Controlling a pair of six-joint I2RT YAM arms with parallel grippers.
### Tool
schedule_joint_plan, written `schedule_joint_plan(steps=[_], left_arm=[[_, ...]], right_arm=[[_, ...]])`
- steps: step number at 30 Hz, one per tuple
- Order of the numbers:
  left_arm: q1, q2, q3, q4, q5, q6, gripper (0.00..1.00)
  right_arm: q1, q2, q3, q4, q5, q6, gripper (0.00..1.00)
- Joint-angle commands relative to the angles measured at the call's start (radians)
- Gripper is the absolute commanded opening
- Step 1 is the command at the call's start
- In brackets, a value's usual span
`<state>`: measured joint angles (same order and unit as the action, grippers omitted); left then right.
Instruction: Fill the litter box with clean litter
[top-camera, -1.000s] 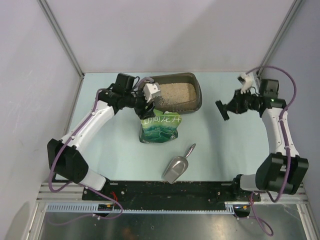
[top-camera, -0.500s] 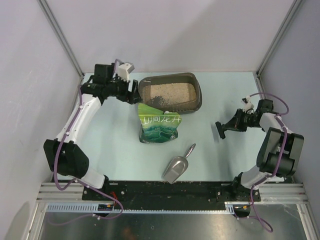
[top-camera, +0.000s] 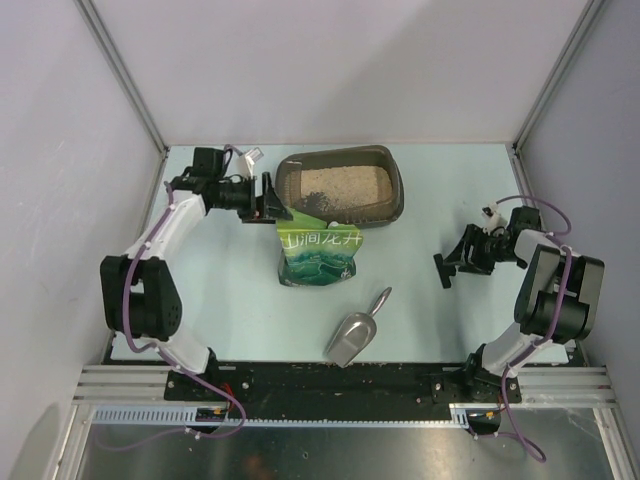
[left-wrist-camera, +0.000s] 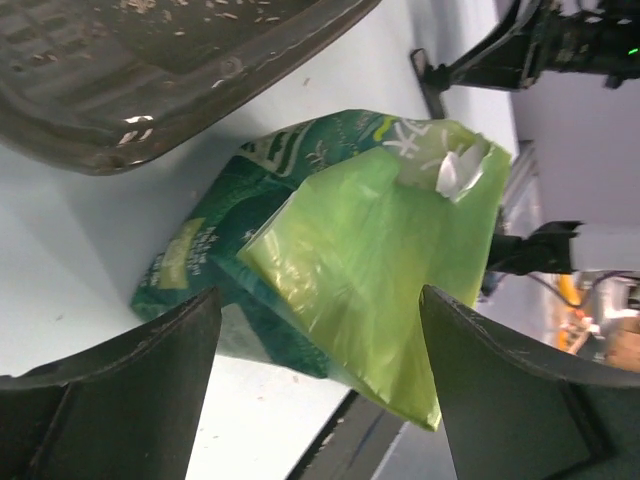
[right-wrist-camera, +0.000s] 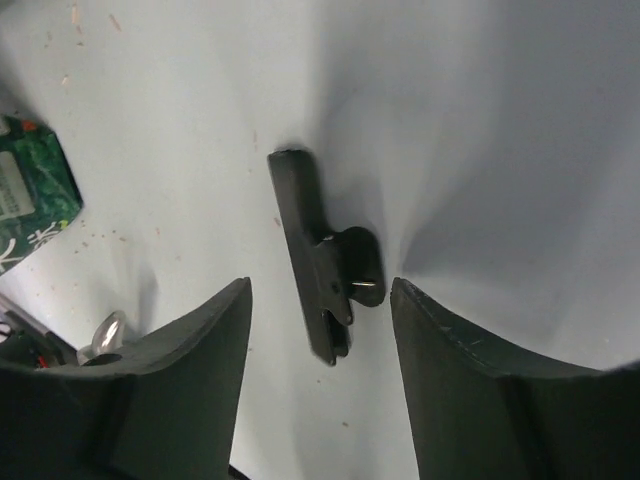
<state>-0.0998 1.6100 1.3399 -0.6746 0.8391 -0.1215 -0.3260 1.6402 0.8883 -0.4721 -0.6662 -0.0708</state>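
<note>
The litter box (top-camera: 392, 176) stands at the back centre of the table, with clean litter (top-camera: 345, 182) spread over its floor. A green bag (top-camera: 320, 250) stands just in front of it, its top against the box's near wall. My left gripper (top-camera: 269, 197) is open and empty, at the box's left end above the bag's top corner. The left wrist view shows the bag (left-wrist-camera: 370, 250) beyond my gripper (left-wrist-camera: 320, 345), and the box's rim (left-wrist-camera: 200, 80) above. My right gripper (top-camera: 452, 262) is open at the right. A black clip (right-wrist-camera: 325, 260) lies free on the table between its fingers (right-wrist-camera: 190, 350).
A silver metal scoop (top-camera: 355, 335) lies on the table near the front, below the bag. The enclosure's walls stand close on the left, right and back. A few loose grains lie scattered on the table (right-wrist-camera: 180, 120).
My left arm pulled back left from the box and opened wide. My right arm moved nearer and lower, then opened and let the black clip go onto the table.
</note>
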Motion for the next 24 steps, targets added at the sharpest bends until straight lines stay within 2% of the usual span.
schedule_joint_plan(steps=[1, 5, 7, 8, 9, 11, 16, 20, 24], left_arm=[[0.003, 0.031, -0.004, 0.084, 0.155, -0.139, 0.84], [0.003, 0.068, 0.005, 0.165, 0.225, -0.194, 0.76], [0.000, 0.093, 0.011, 0.190, 0.265, -0.214, 0.67], [-0.001, 0.100, 0.018, 0.210, 0.279, -0.214, 0.62], [-0.003, 0.106, 0.019, 0.219, 0.299, -0.216, 0.54], [-0.011, 0.122, 0.028, 0.239, 0.347, -0.216, 0.45], [-0.018, 0.120, 0.044, 0.253, 0.410, -0.185, 0.24], [-0.017, 0.082, 0.059, 0.256, 0.423, -0.121, 0.00], [-0.017, 0.039, 0.070, 0.257, 0.439, -0.072, 0.00]], right_arm=[[-0.010, -0.039, 0.000, 0.033, 0.060, -0.001, 0.65], [-0.007, -0.104, 0.027, 0.033, 0.050, -0.017, 0.77], [0.004, -0.140, 0.075, 0.017, 0.013, -0.017, 0.79], [0.033, -0.152, 0.099, 0.006, -0.033, -0.018, 0.86], [0.059, -0.164, 0.139, -0.006, -0.047, -0.018, 0.88], [0.120, -0.210, 0.179, -0.008, -0.076, -0.014, 0.88], [0.393, -0.238, 0.305, 0.029, -0.148, 0.005, 0.88], [0.514, -0.208, 0.351, 0.118, -0.161, 0.065, 0.88], [0.584, -0.123, 0.399, 0.211, -0.220, 0.094, 0.88]])
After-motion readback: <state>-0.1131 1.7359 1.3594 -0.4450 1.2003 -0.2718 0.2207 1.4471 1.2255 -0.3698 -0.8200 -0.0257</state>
